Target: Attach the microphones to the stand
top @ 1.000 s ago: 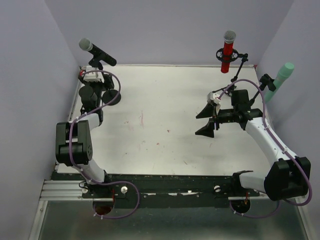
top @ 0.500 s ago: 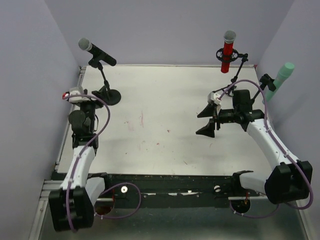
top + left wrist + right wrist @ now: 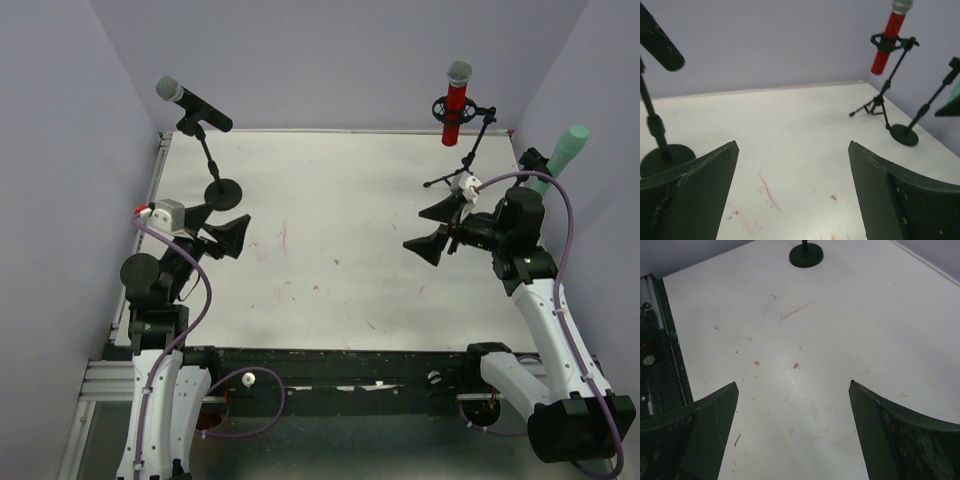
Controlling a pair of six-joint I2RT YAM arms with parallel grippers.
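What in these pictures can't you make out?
Top view: the stand base of the green microphone is hidden behind the right arm.
Left wrist view: the head of the black microphone is cut off at the top-left corner, and that of the red microphone partly by the top edge.
Right wrist view: only a round base shows, its pole cut off at the top.

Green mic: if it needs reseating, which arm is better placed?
Right, probably: the right end effector, open, is nearer the green mic; the left end effector is far across, by the black mic.
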